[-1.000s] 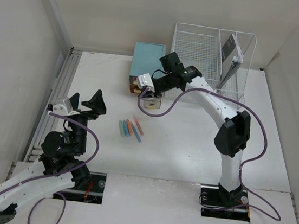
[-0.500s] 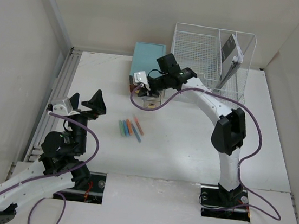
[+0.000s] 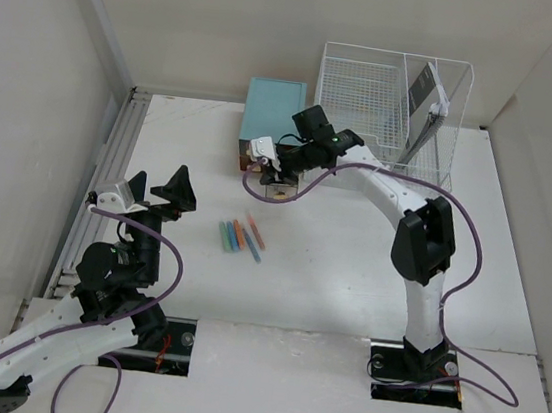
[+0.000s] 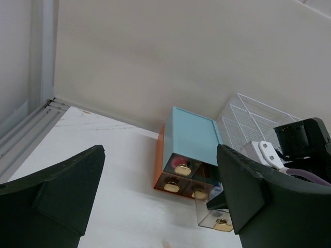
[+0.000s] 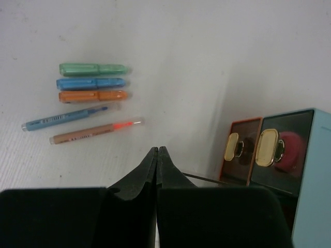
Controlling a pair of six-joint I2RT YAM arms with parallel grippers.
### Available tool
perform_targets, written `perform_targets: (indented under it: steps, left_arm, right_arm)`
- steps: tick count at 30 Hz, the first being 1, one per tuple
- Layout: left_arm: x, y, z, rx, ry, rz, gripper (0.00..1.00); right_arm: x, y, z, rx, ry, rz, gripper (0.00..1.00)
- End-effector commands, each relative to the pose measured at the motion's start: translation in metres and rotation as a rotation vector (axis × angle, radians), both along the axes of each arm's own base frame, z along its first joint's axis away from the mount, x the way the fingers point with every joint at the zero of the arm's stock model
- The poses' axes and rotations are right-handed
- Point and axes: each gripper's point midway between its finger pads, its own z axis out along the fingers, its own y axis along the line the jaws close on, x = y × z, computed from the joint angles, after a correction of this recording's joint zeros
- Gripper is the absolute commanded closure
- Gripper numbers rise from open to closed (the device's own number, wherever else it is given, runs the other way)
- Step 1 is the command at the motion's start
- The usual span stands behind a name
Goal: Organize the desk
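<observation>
Broadly, the white tabletop [image 3: 347, 286] fills the view, with walls on three sides and silver rails [image 3: 111, 171] along its left edge. At the far edge stand the wire-mesh rack [image 3: 366, 92] and, just left of it, the teal drawer box [image 3: 273, 110]. Since a second ago the right arm [image 3: 422, 245] has moved only slightly and lowered the right fingers [image 3: 271, 169] a little at the pulled-out clear drawer [image 3: 280, 189]. They are pressed tightly together and hold nothing. The left arm [image 3: 112, 267] has not moved. The left fingers [image 3: 160, 189] are spread wide and empty, raised near the rails and aimed at the box. The five pens [image 3: 240, 235] lie side by side mid-tabletop as before, well apart from both arms. Bare surface stretches right of the pens to the right wall, and between the pens and the box.
</observation>
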Motion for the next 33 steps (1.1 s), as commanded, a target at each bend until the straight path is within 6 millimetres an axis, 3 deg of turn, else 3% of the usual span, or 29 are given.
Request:
perform_targets:
  steps: [1, 8, 12, 14, 18, 21, 25, 33]
  left_arm:
    - [-0.002, 0.004, 0.006, -0.019, -0.021, 0.011, 0.12]
    - [-0.002, 0.004, 0.006, -0.019, -0.021, 0.011, 0.12]
    - [-0.002, 0.004, 0.006, -0.019, -0.021, 0.011, 0.12]
    - [-0.002, 0.004, 0.006, -0.019, -0.021, 0.011, 0.12]
    - [-0.002, 0.004, 0.006, -0.019, -0.021, 0.011, 0.12]
    - [-0.002, 0.004, 0.006, -0.019, -0.021, 0.011, 0.12]
    - [-0.002, 0.004, 0.006, -0.019, -0.021, 0.011, 0.12]
    - [-0.003, 0.006, 0.007, -0.026, -0.026, 0.011, 0.12]
  right_arm:
    - [0.007, -0.01, 0.026, 0.042, -0.045, -0.025, 1.0]
    - [0.001, -0.013, 0.028, 0.062, -0.027, -0.011, 1.0]
    - [-0.014, -0.012, 0.041, 0.108, -0.021, 0.052, 1.0]
    - [-0.029, -0.009, 0.06, 0.154, -0.037, 0.109, 1.0]
    - [-0.052, -0.007, 0.067, 0.167, -0.037, 0.191, 1.0]
    - [-0.065, -0.011, 0.048, 0.115, 0.009, 0.248, 1.0]
    - [-0.065, -0.019, 0.023, 0.022, 0.056, 0.24, 1.0]
    - [-0.043, -0.031, -0.02, -0.124, 0.051, 0.128, 1.0]
